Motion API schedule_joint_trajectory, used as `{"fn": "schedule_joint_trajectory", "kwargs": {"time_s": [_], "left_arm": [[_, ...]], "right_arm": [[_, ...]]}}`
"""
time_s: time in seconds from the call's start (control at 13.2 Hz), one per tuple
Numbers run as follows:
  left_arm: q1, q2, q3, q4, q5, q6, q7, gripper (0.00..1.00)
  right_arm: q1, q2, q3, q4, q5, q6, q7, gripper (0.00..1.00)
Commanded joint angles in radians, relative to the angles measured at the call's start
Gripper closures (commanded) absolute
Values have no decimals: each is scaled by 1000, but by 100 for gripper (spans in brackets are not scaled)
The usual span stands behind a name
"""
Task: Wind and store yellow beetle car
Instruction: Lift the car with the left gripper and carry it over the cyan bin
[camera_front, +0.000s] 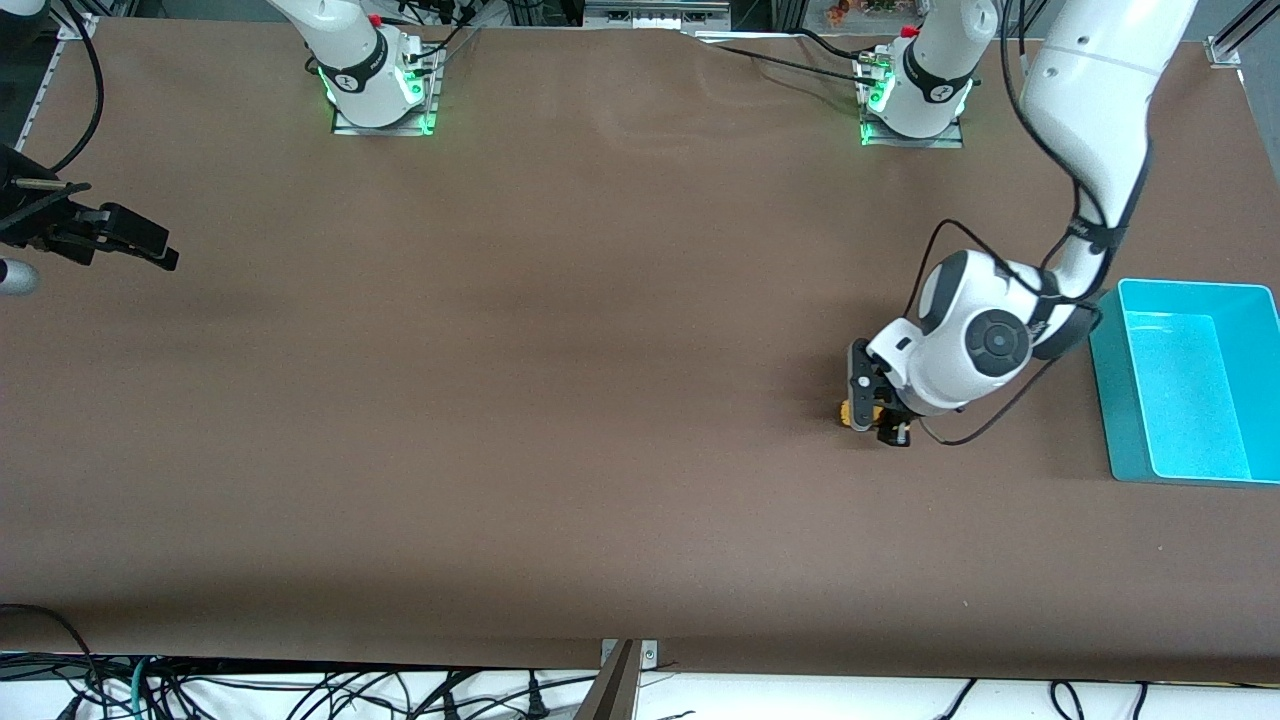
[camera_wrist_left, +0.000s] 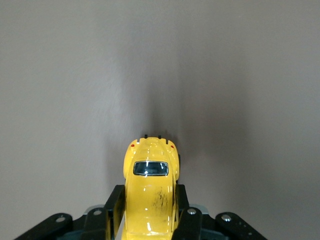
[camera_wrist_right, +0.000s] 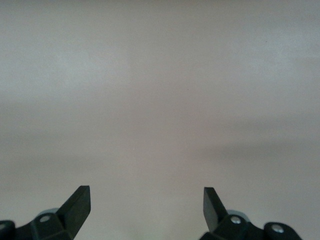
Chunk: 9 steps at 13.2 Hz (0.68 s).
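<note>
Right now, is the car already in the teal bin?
No, the car is above the table beside the teal bin, gripped by the left hand.

Brown table (camera_front: 560, 400): wide plain surface, faint creases toward arm bases. Turquoise bin (camera_front: 1110, 400): open-topped, rectangular, at left arm's end of table. Loose cables (camera_front: 300, 690): tangled along edge nearest front camera.

I have a brown desk (camera_front: 560, 400) in front of me. On it, toward the left arm's end, sits an open teal bin (camera_front: 1110, 400). Near the bin, toward the desk's middle, the yellow beetle car (camera_front: 851, 412) is held up in my left gripper. Both arm bases stand along one edge.
</note>
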Motion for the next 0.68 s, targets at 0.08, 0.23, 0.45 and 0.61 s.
{"fn": "schedule_joint_trajectory", "kwargs": {"time_s": [0.08,0.23,0.45,0.61], "left_arm": [[87,-130,-3,84,13,-287,14,54],[177,-162,-3,107,19,-363,115,54],[363,-162,-1,129,20,-385,364,54],[454,-156,20,156,19,-382,509,54]], "right_arm": [[-12,-2,12,9,2,-16,17,0],[-12,-1,12,9,2,-16,11,0],[-12,-1,12,9,2,-18,11,0],[-12,-1,12,9,2,-18,17,0]]}}
